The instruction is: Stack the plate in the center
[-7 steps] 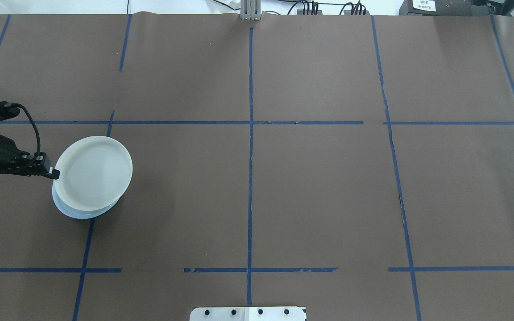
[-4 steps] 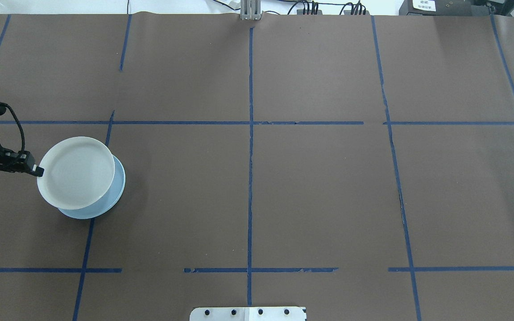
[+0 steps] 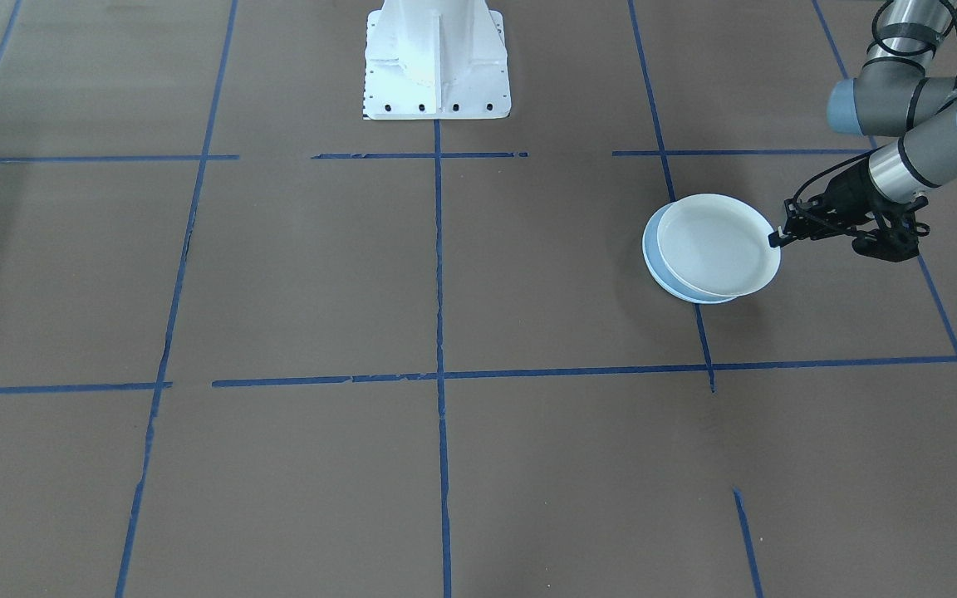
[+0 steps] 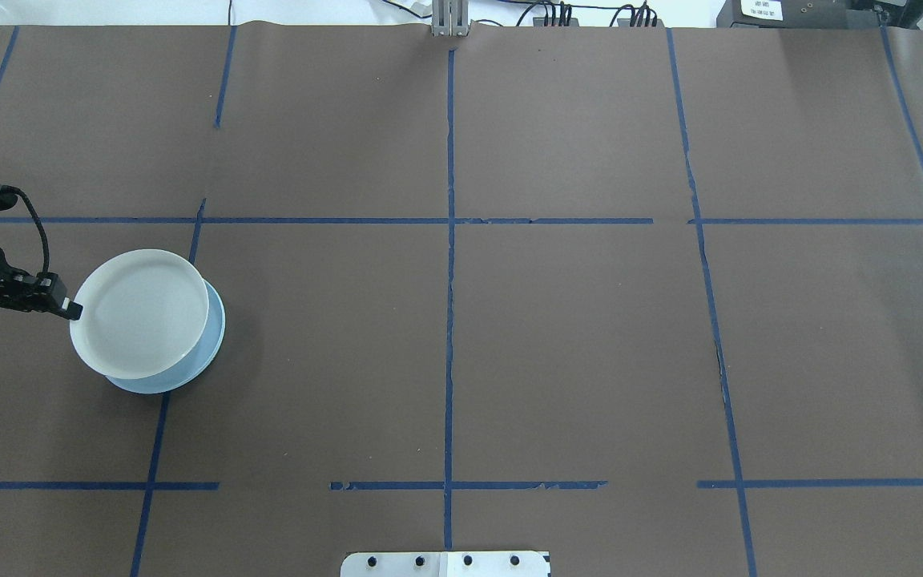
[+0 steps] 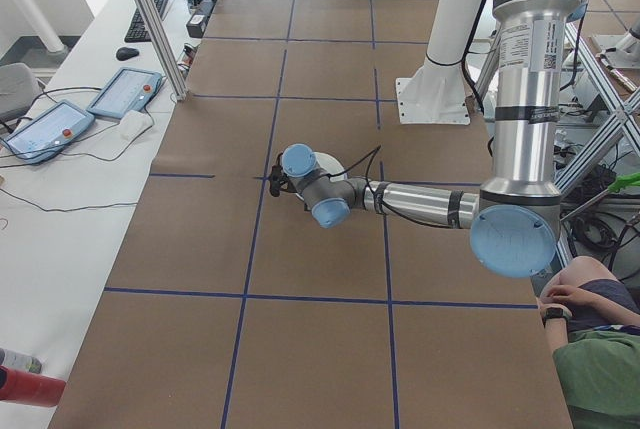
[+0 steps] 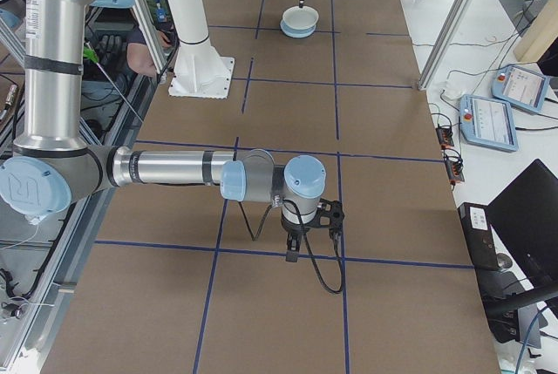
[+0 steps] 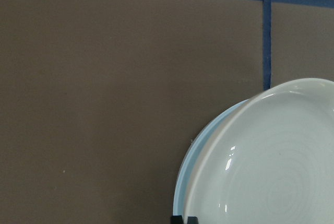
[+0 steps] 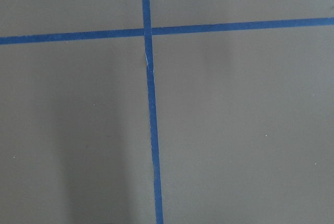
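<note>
A pale greyish plate [image 4: 141, 314] with faint concentric ridges [image 7: 271, 166] is held by its rim in my left gripper [image 4: 73, 308], which is shut on it. It hangs over the center, the pale blue plate [image 4: 215, 335], shifted toward the gripper, so a blue crescent [image 3: 653, 249] [image 7: 204, 148] shows past its edge. Whether the two plates touch is unclear. The far pair of plates [image 6: 299, 21] shows small in the exterior right view. My right gripper [image 6: 294, 250] points down over bare table near a tape cross, and I cannot tell if it is open or shut.
Blue tape lines [image 4: 449, 280] divide the brown table into squares. The white robot base [image 3: 435, 62] stands at the table's near-robot edge. Teach pendants [image 5: 125, 92] lie on a side table, and a seated person [image 5: 595, 349] is beside the robot.
The left gripper has pulled the held plate leftward, so the blue crescent now shows on the plate's right instead of its lower left. In the last half second it barely shifted.
</note>
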`<state>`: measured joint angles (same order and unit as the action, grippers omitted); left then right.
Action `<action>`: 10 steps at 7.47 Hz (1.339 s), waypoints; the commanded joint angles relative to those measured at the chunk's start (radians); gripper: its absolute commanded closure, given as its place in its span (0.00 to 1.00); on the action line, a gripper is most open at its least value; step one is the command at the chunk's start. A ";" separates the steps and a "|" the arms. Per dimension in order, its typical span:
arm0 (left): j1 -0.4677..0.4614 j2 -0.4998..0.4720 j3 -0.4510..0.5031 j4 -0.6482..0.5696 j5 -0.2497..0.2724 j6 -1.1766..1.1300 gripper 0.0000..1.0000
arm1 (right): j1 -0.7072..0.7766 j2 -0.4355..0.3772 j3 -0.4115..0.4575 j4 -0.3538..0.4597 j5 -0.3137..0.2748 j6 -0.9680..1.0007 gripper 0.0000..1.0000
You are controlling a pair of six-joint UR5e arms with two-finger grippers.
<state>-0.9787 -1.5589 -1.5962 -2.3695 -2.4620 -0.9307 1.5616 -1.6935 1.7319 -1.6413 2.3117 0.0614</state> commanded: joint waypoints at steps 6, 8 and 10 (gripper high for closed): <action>0.003 -0.004 -0.001 -0.001 -0.009 -0.010 0.00 | 0.002 0.000 0.000 0.000 0.000 0.000 0.00; -0.006 0.014 -0.017 0.004 -0.009 0.006 0.00 | 0.000 0.000 0.000 0.000 0.000 0.000 0.00; -0.041 0.014 -0.019 0.012 -0.012 0.073 0.00 | 0.000 0.000 0.000 0.000 0.000 0.000 0.00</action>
<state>-0.9947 -1.5475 -1.6128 -2.3636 -2.4712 -0.9107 1.5617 -1.6935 1.7319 -1.6414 2.3117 0.0613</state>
